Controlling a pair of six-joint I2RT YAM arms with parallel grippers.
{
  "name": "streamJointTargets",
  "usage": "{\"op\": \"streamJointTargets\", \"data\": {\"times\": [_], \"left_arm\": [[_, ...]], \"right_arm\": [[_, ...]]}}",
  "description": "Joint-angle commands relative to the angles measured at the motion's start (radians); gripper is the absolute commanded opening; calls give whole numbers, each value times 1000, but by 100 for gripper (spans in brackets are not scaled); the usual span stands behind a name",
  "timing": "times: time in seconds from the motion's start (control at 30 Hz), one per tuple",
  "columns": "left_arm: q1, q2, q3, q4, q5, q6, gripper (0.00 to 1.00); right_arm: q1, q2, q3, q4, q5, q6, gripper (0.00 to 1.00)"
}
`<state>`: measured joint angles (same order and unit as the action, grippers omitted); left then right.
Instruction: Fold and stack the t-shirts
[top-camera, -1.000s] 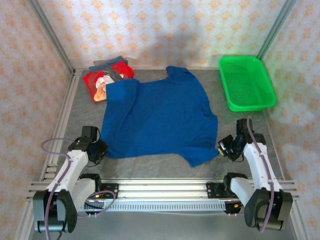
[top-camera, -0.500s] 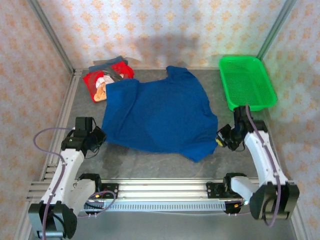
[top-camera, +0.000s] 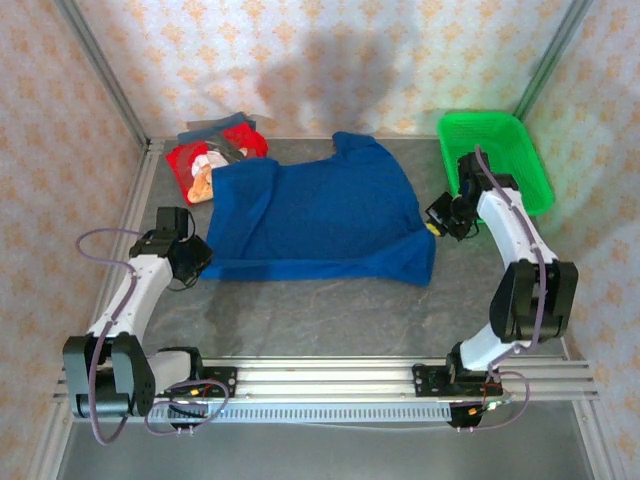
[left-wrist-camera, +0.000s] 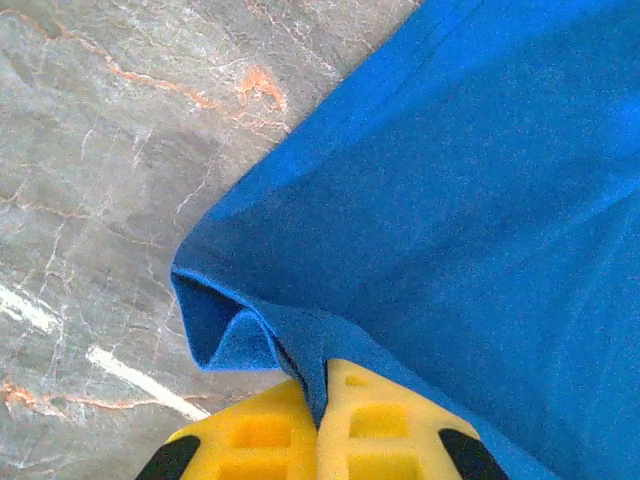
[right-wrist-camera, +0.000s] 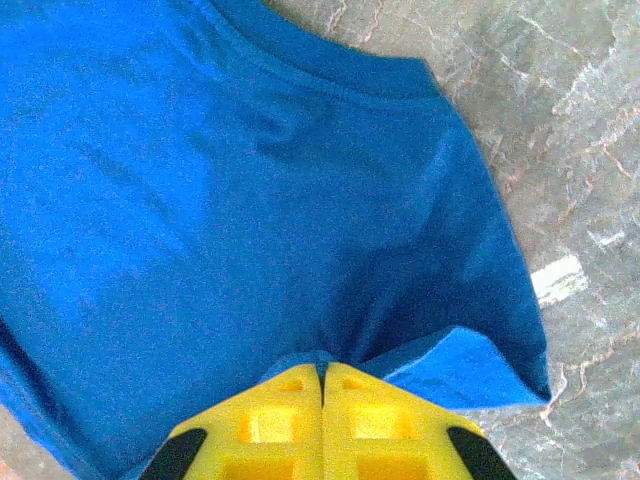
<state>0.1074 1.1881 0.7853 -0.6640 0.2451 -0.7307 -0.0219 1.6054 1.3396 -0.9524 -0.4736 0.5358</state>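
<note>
Top external view, as I read it from my station: one blue shirt (top-camera: 320, 210), spread over the middle of the grey surface (top-camera: 330, 320), collar toward the right side. Left hand (top-camera: 200, 260) is at its near left corner and right hand (top-camera: 434, 222) at its right edge, each with its fingers together and clamped on the cloth. One red shirt (top-camera: 195, 165) lies in the far left corner, the blue shirt's hem end at its edge, with darker folded shirts (top-camera: 222, 132) on and behind it. One green basket (top-camera: 500, 150) sits far right, just beside the right hand. On the left wrist view I see yellow fingers (left-wrist-camera: 380, 420) pinching a hem that curls into a small loop over the marbled surface. On the right wrist view the fingers grip a doubled fold, the cloth spreading away ahead of them.
</note>
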Motion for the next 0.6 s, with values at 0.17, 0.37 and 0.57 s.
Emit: {"op": "streamJointTargets", "data": {"times": [0.17, 0.37, 0.57], "left_arm": [[33, 92, 53, 40, -59, 61, 0], [43, 170, 98, 59, -65, 80, 0], [44, 236, 136, 80, -65, 97, 0]], "right_arm": [[10, 159, 185, 5, 42, -72, 0], [38, 273, 325, -40, 76, -106, 0], [58, 370, 438, -72, 114, -127, 0]]}}
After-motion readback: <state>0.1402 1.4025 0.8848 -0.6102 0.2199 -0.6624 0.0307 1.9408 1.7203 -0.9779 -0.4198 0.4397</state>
